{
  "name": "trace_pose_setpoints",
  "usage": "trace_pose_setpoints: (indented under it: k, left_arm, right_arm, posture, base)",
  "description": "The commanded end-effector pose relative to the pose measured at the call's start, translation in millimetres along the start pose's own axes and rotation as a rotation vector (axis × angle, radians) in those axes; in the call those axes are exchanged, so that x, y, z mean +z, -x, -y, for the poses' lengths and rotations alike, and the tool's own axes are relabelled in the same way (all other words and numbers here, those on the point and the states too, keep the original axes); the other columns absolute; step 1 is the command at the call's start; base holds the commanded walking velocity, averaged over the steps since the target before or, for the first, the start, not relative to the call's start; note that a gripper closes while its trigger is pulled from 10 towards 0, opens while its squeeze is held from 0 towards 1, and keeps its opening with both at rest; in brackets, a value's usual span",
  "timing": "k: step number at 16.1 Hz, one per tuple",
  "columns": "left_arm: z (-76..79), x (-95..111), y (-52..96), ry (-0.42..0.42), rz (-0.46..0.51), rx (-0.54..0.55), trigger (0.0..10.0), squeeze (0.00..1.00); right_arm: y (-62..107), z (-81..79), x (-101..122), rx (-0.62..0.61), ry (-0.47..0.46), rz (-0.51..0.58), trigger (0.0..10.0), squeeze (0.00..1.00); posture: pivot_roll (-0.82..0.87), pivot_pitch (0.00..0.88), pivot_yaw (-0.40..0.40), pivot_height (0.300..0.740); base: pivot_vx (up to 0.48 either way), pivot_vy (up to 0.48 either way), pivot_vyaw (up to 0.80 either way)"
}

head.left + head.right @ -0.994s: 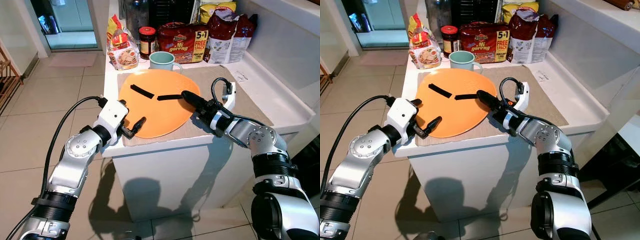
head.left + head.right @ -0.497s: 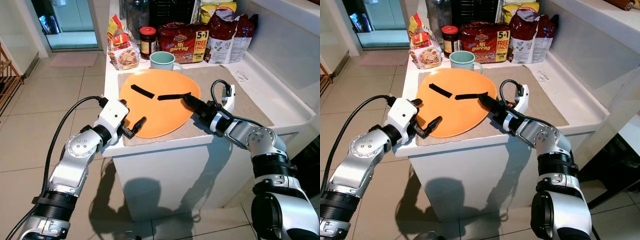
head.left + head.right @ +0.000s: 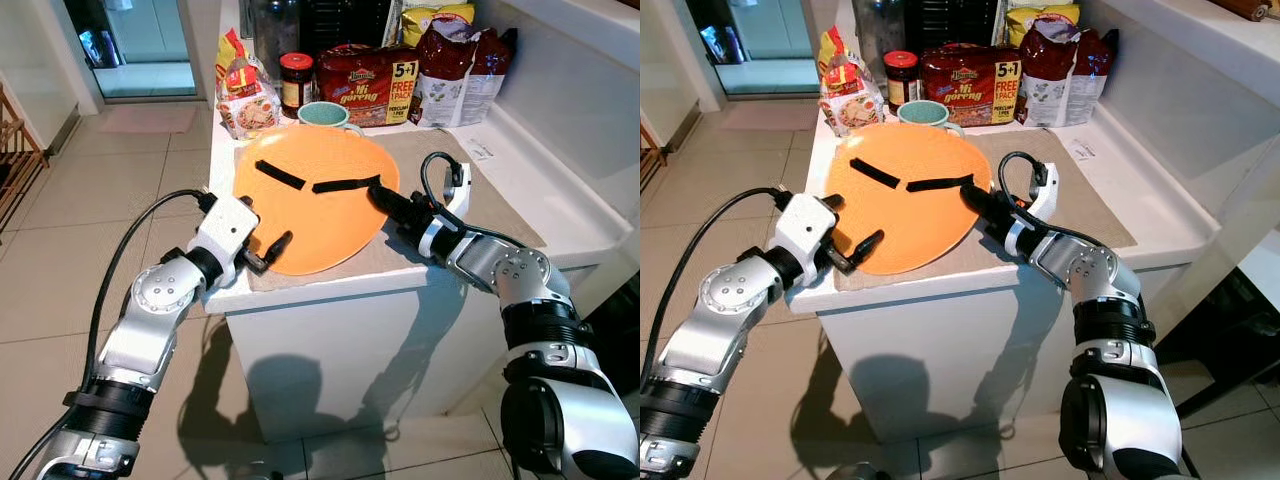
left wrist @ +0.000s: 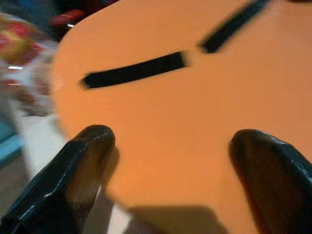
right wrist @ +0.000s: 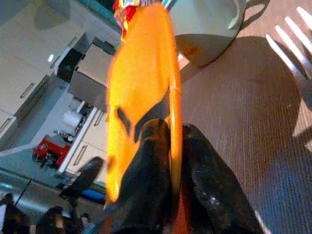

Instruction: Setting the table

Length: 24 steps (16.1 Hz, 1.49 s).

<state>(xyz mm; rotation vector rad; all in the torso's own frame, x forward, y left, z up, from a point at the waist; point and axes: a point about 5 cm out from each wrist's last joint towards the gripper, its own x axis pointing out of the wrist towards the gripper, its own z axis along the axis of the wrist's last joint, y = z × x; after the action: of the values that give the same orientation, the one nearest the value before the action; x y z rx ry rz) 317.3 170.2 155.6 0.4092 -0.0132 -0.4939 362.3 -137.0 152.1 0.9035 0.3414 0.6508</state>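
The left gripper (image 3: 268, 252) sits at the near edge of the counter (image 3: 560, 215), its two black fingers spread apart with the near rim of the orange plate (image 3: 320, 215) just ahead of the gap; nothing is held between them. The right gripper (image 3: 378, 194) is clamped on the plate's right rim, one finger above and one below, as the right wrist view confirms with the rim (image 5: 171, 126) pinched between the pads. The plate is tilted, its far edge raised off the beige placemat (image 3: 470, 190) and its near edge low toward the left gripper. Two black strips (image 3: 281, 175) lie on the plate's upper face. For the step in hand, which appears to be lifting or repositioning the plate, the recommended practice is to keep the right grip firm near the rim's midpoint, bring the left fingers around the near rim before taking any load, and raise both sides evenly so the plate does not pivot or slide off the counter edge. Just beyond the plate's raised far edge stands a pale green mug (image 3: 322, 114), a likely collision point if the plate swings forward. Behind the mug are a red-lidded jar (image 3: 295, 83) and a red packet (image 3: 366, 82) that appears to read "Mi goreng", marked "5+1 FREE". Other bags beside it carry print too small to read.
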Motion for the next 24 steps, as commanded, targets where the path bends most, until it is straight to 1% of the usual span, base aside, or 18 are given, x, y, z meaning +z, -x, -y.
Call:
trace_pose_setpoints:
  k: [1,3,5,6,7,8,9,10,11,12,13,14,15,16,17,20,22,24]
  left_arm:
    - [-21.3,28.1,3.1,-0.03,0.09,0.087,10.0,0.0]
    - [-37.7,51.1,10.5,-0.049,0.181,0.164,10.0,0.0]
    - [-55.0,76.7,23.3,-0.019,0.272,0.237,10.0,0.0]
    - [-63.7,86.3,31.8,-0.003,0.299,0.28,10.0,0.0]
    - [-67.1,89.3,35.4,0.003,0.304,0.298,10.0,0.0]
    - [-83.6,81.9,52.7,0.022,0.245,0.397,10.0,0.0]
    - [-87.3,74.7,58.4,0.014,0.207,0.426,10.0,0.0]
    - [-88.4,62.2,66.3,0.016,0.156,0.456,10.0,0.0]
    - [-82.9,49.5,71.3,0.036,0.101,0.464,10.0,0.0]
    - [-75.3,43.2,72.4,0.054,0.072,0.456,10.0,0.0]
    - [-71.2,42.0,71.5,0.067,0.068,0.452,10.0,0.0]
    - [-63.9,41.3,68.4,0.099,0.068,0.441,10.0,0.0]
    - [-57.5,40.2,65.0,0.115,0.062,0.429,10.0,0.0]
    - [-48.0,40.7,58.7,0.117,0.061,0.393,10.0,0.0]
    - [-43.5,41.9,55.8,0.119,0.065,0.374,10.0,0.0]
    - [-40.8,47.2,52.2,0.117,0.081,0.37,10.0,0.0]
    - [-38.3,46.0,53.0,0.132,0.076,0.391,10.0,0.0]
    - [-30.0,40.7,53.4,0.122,0.049,0.405,10.0,0.0]
  right_arm:
    - [0.9,1.2,4.9,-0.02,-0.001,0.028,0.0,0.0]
    - [0.8,3.2,3.8,-0.034,-0.005,0.034,0.0,0.0]
    - [0.7,2.4,4.8,-0.03,-0.013,0.049,0.0,0.0]
    - [1.1,-0.5,7.4,-0.019,-0.016,0.063,0.0,0.0]
    - [1.4,-2.2,8.7,-0.011,-0.018,0.069,0.0,0.0]
    - [5.2,-16.6,16.1,0.056,0.005,0.093,0.0,0.0]
    - [7.9,-23.5,19.1,0.087,0.022,0.101,0.0,0.0]
    - [13.7,-34.5,23.7,0.133,0.052,0.113,0.0,0.0]
    - [22.7,-45.4,30.1,0.162,0.097,0.133,0.0,0.0]
    - [31.5,-53.3,35.8,0.167,0.132,0.156,0.6,0.0]
    - [35.6,-57.2,38.1,0.171,0.147,0.169,3.6,0.0]
    - [42.4,-64.3,39.7,0.177,0.172,0.184,8.1,0.0]
    - [48.0,-70.4,37.6,0.173,0.2,0.188,10.0,0.0]
    - [53.1,-76.4,31.2,0.168,0.219,0.179,10.0,0.0]
    - [55.3,-78.9,27.8,0.167,0.223,0.174,10.0,0.0]
    - [63.5,-77.6,23.8,0.118,0.242,0.178,10.0,0.0]
    - [71.4,-81.1,21.6,0.082,0.338,0.205,10.0,0.0]
    - [76.3,-83.9,17.5,0.056,0.379,0.242,10.0,0.0]
  posture:
    - [0.08,0.0,-0.013,0.74]
    - [0.09,0.0,-0.012,0.74]
    - [0.09,0.0,-0.007,0.74]
    - [0.09,0.0,-0.005,0.74]
    - [0.09,0.0,-0.005,0.74]
    - [0.1,0.0,-0.003,0.74]
    - [0.1,0.0,-0.003,0.74]
    - [0.1,0.0,-0.01,0.74]
    - [0.1,0.0,-0.011,0.74]
    - [0.09,0.0,-0.011,0.74]
    - [0.09,0.0,-0.011,0.74]
    - [0.08,0.0,-0.01,0.74]
    - [0.08,0.0,-0.01,0.74]
    - [0.06,0.0,-0.003,0.74]
    - [0.06,0.0,-0.003,0.74]
    - [0.06,0.0,-0.001,0.74]
    - [0.06,0.0,-0.002,0.74]
    - [0.05,0.0,-0.006,0.74]
  base:
    - [0.0,0.0,0.0]
    - [0.0,0.0,0.0]
    - [0.0,0.0,0.0]
    - [0.0,0.0,0.0]
    - [0.0,0.0,0.0]
    - [0.0,0.0,0.0]
    - [0.0,0.0,0.0]
    - [0.0,0.0,0.0]
    - [0.0,0.0,0.0]
    - [0.0,0.0,0.0]
    - [-0.281,0.0,0.0]
    - [-0.33,0.0,0.0]
    - [-0.334,0.0,0.0]
    - [-0.337,0.0,0.0]
    - [-0.337,0.0,0.0]
    - [-0.336,0.0,0.0]
    - [0.0,0.0,0.0]
    - [0.0,0.0,0.0]
